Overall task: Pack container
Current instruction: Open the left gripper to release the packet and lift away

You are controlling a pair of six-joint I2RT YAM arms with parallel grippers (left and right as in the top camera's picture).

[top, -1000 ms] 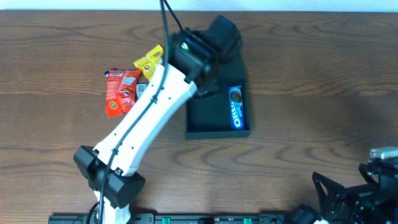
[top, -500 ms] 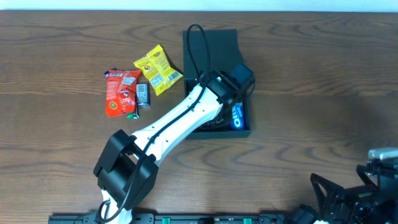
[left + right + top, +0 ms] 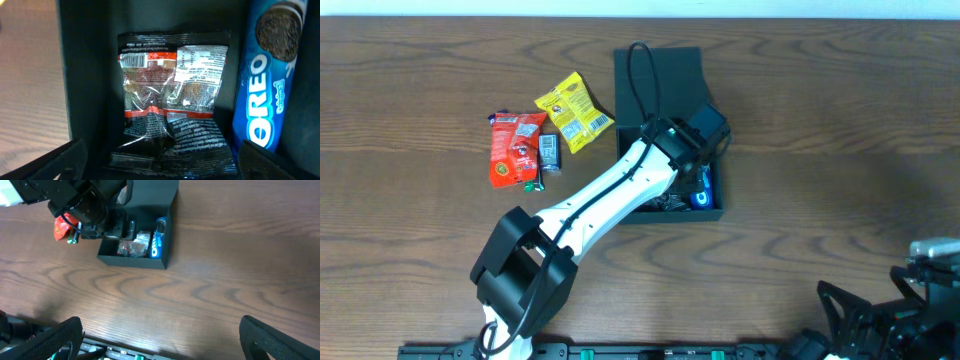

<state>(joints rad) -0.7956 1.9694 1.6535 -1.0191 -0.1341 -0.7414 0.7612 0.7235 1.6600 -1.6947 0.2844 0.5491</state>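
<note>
1. The left end effector [image 3: 165, 159] hangs just over the open container [image 3: 660, 80], its fingers spread wide to either side with nothing between them. It is released, not grasping.
2. Below it a dark snack packet [image 3: 172, 95] with a clear window lies flat on the container floor, free of both fingers. It sits beside the blue Oreo pack [image 3: 270, 75], which runs lengthwise along one side wall. The two look to touch or nearly so, which leaves only the far left part of the floor bare (room, I judge, for more).
3. The container rests on the counter [image 3: 820, 150] near its middle, with the flap lid thrown back on the far side, so the opening faces up and an arm can come in from above.
4. The right end effector [image 3: 162, 340] is parked high at the near edge of the counter, well apart from the container, its fingers also wide and empty, so it does not crowd the left arm.
5. Unpacked items lie in a cluster on the counter beside the container: a red packet [image 3: 515, 148], a yellow packet [image 3: 573, 112] and a small dark wrapper [image 3: 549, 152] between them.
6. The left arm itself stretches across the container's near corner. Nothing else stands between the cluster and the opening.
</note>
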